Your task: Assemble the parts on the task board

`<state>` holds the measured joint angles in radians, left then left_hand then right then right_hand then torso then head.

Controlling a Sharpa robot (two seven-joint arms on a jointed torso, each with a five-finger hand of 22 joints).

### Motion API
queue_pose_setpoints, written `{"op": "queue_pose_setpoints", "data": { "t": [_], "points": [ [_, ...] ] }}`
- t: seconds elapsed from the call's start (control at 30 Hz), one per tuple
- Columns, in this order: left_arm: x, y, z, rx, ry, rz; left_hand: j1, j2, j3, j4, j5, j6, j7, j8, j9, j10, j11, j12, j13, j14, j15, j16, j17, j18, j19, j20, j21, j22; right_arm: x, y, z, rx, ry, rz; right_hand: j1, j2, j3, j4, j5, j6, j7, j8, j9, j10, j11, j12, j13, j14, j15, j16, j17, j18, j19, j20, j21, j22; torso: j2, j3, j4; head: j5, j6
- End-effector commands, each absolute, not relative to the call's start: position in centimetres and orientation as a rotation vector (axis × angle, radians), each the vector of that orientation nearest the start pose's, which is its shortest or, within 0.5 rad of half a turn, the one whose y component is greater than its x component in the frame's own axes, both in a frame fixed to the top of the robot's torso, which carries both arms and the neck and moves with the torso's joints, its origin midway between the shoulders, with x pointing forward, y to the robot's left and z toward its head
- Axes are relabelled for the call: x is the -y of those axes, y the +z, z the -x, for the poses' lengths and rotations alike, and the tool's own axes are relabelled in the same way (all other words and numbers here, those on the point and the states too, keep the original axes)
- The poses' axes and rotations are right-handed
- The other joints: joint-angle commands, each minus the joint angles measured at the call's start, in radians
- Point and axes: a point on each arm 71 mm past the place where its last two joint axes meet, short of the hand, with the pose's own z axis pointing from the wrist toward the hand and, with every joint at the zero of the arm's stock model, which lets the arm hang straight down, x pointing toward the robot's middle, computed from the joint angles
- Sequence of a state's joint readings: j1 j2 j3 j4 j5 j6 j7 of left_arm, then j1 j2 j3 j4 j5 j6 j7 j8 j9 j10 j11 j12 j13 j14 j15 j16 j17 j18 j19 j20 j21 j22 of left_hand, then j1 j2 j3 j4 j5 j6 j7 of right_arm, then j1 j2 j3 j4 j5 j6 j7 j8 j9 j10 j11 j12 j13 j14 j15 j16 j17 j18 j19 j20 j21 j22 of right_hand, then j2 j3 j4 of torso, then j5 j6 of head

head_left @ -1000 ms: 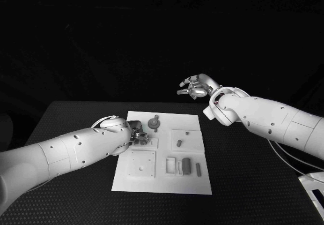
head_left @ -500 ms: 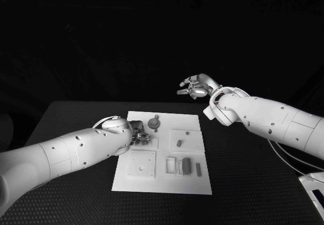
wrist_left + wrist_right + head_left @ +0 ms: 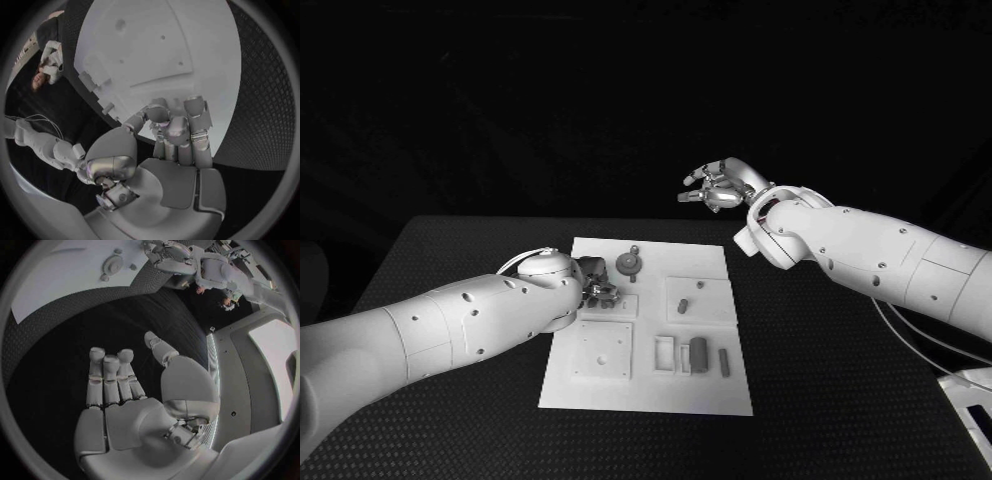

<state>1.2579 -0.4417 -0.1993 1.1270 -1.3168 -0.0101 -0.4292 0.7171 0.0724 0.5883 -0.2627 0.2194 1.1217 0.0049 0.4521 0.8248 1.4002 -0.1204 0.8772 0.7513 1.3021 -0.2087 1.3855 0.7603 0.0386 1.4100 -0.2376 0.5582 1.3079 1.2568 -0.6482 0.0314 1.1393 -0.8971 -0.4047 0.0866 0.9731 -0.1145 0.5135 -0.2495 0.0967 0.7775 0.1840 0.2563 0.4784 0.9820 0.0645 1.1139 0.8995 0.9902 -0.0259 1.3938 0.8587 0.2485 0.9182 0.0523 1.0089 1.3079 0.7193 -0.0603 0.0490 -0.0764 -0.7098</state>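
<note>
Task board [image 3: 651,390] lies mid-table. My left hand [image 3: 599,290] is low over its left side, fingers curled together; whether they clamp a part I cannot tell. My right hand [image 3: 721,186] is raised well off the board behind its far edge, fingers apart, holding nothing. A round part [image 3: 630,264] and several small parts [image 3: 698,354] sit on the board. Judgement: assembly looks early, most left.

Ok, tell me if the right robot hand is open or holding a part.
Open. The right robot hand holds nothing: its fingers are extended and apart in the right wrist view, raised away from the task board.
</note>
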Motion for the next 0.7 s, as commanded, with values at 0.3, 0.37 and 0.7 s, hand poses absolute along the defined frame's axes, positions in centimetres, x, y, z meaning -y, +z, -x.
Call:
{"op": "queue_pose_setpoints", "data": {
  "t": [0.3,0.37,0.7],
  "points": [
    [-12.77,-24.97,-53.58,-2.083,-0.261,-0.127,0.042,0.050,0.016,-0.020,-0.003,0.042,-0.017,0.003,0.001,-0.005,-0.002,0.006,-0.001,-0.002,-0.012,0.007,-0.002,-0.001,0.002,-0.002,0.005,0.019,22.17,-14.69,-56.99,-1.494,0.872,-0.396,-0.010,0.004,-0.003,0.005,-0.002,0.002,0.007,0.006,-0.002,-0.151,0.016,0.005,-0.002,-0.006,-0.001,0.007,-0.002,0.013,-0.006,0.003,-0.004,0.001,0.000,-0.0001,0.0004,0.000,-0.001],
    [-12.63,-24.98,-53.52,-2.085,-0.264,-0.131,0.042,0.050,0.016,-0.020,-0.004,0.042,-0.017,0.003,0.001,-0.005,-0.002,0.006,-0.001,-0.002,-0.012,0.007,-0.002,-0.001,0.002,-0.002,0.005,0.019,22.16,-14.69,-57.00,-1.494,0.872,-0.396,-0.011,0.004,-0.003,0.005,-0.002,0.002,0.007,0.006,-0.002,-0.151,0.016,0.005,-0.002,-0.007,-0.001,0.007,-0.002,0.013,-0.006,0.003,-0.004,0.001,0.000,-0.0001,0.0004,0.000,-0.001],
    [-12.32,-25.08,-53.41,-2.099,-0.266,-0.140,0.042,0.049,0.014,-0.019,-0.005,0.042,-0.017,0.003,0.001,-0.005,-0.002,0.006,-0.002,-0.002,-0.011,0.007,-0.003,-0.002,0.002,-0.001,0.005,0.019,22.19,-14.70,-57.00,-1.495,0.871,-0.397,-0.011,0.004,-0.003,0.005,-0.002,0.002,0.007,0.006,-0.003,-0.152,0.016,0.005,-0.003,-0.007,-0.001,0.007,-0.002,0.013,-0.006,0.003,-0.004,0.001,0.000,0.0002,-0.0001,0.000,-0.003]
  ]
}}
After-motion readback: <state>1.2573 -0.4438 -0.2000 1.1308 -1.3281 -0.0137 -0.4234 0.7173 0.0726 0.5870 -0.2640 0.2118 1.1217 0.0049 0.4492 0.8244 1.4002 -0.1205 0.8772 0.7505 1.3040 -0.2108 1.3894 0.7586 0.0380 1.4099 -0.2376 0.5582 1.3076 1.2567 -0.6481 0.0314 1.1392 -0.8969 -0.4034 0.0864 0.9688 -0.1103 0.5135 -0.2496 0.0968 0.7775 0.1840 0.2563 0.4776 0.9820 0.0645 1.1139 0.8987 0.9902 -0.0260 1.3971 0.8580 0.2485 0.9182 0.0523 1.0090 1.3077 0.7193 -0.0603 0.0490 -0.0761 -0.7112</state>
